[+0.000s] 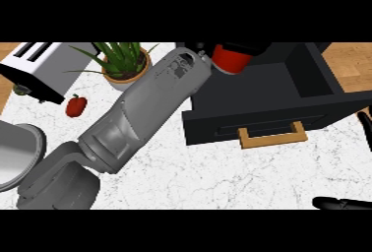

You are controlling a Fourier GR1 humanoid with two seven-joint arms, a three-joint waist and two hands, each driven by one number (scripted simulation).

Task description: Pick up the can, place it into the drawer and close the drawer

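Red cylindrical can held over the back-left corner of the open black drawer box, left hand mostly hidden behind the grey forearm, apparently curled round it. Could snag on the drawer's left wall if released this near the rim. Right hand resting low at right, finger state impossible to tell. Plenty of free room further right inside; wooden handle unobstructed, white marble counter in front
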